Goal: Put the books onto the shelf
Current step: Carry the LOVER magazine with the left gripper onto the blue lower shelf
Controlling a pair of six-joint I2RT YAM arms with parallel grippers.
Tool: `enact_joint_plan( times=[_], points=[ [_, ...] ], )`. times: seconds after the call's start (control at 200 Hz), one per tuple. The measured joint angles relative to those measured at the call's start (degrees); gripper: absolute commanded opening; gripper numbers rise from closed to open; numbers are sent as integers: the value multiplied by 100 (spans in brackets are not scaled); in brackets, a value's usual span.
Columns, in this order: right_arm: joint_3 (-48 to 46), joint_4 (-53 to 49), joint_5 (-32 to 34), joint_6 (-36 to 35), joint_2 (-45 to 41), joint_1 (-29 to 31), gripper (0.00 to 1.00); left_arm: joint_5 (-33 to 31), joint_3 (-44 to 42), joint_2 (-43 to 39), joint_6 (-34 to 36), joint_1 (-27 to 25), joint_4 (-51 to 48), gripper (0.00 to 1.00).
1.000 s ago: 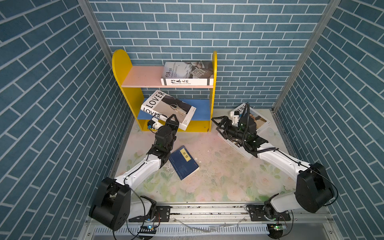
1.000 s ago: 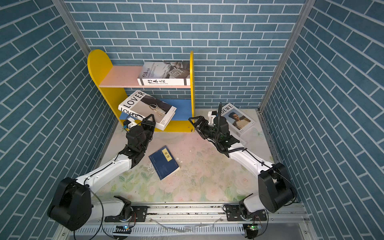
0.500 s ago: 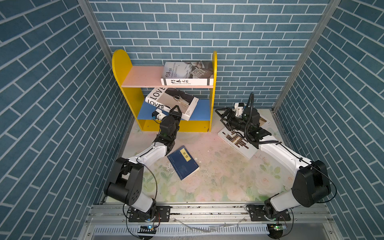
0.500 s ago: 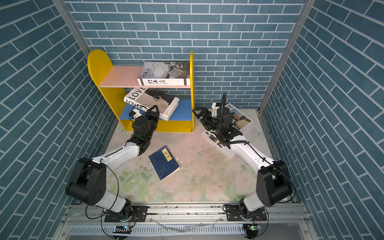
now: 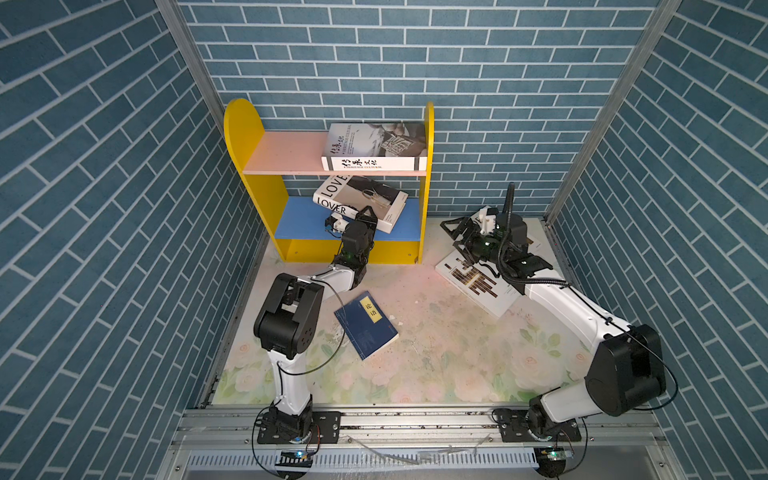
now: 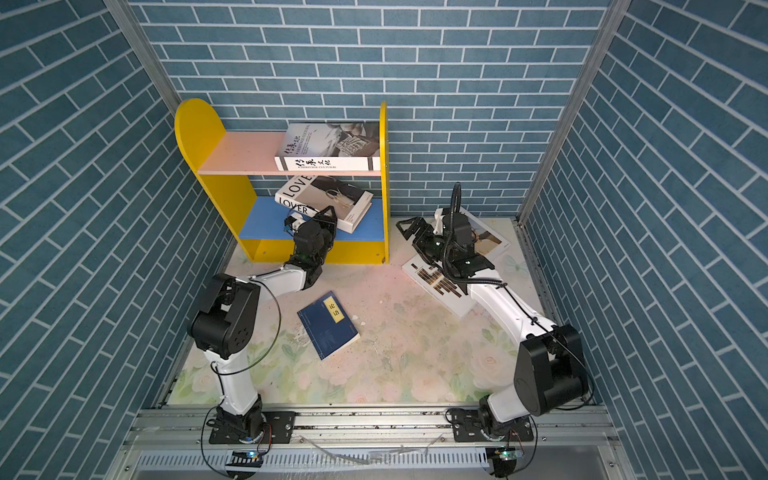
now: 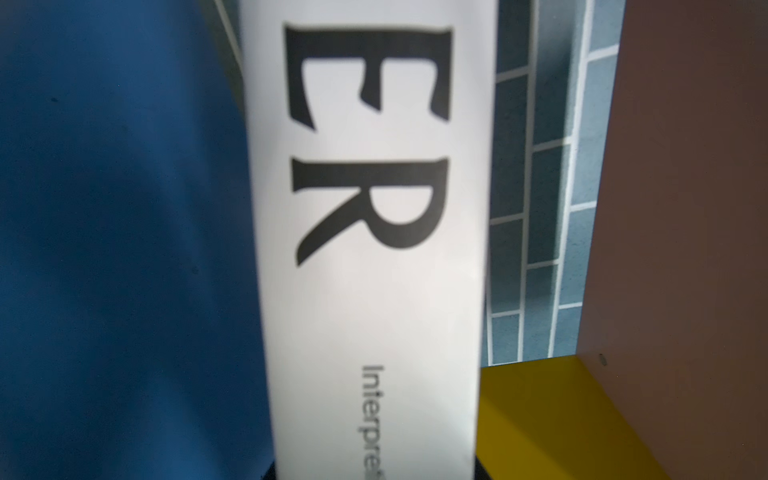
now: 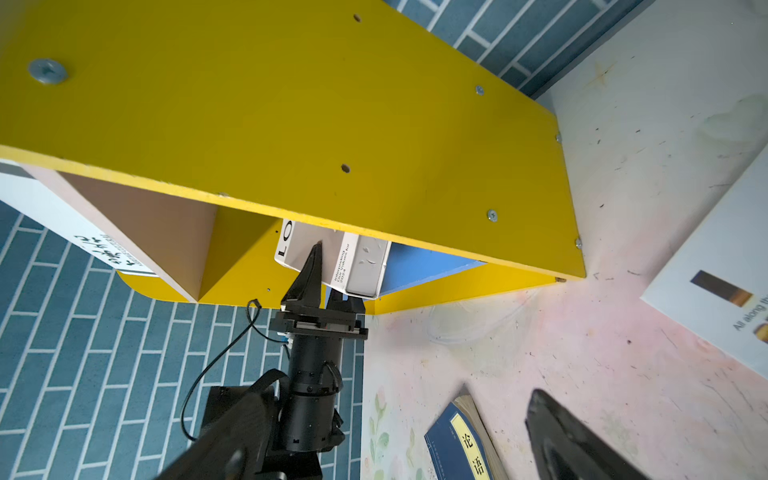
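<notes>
Left gripper point(image 5: 362, 216) pinches the near edge of the LOVER book point(image 5: 365, 195), which sits aslant over the blue lower board point(image 5: 303, 218) of the shelf point(image 5: 243, 133), one corner near the front edge. Released so, it should stay on. Right gripper point(image 5: 457, 239) is spread and empty above the brown-bar book point(image 5: 478, 286).

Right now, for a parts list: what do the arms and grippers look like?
The left arm and right arm have white links and black joint housings. The left gripper and right gripper have black triangular fingers. Thin black cables loop alongside; a ribbed black hose follows the right arm.
</notes>
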Motion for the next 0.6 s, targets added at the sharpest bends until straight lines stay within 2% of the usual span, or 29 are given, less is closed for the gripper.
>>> enact_joint_plan(
  times=[0.185,0.38,0.6],
  points=[
    [0,-175,15,-59,-197,-157,98,-177,247,247,-146,-245,-52,45],
    [0,-251,-13,-96,-201,-286,98,-326,380,334,-271,-546,-299,73],
    [-13,-232,-83,-96,-201,-380,98,-293,387,269,-404,-752,-828,90]
  ],
)
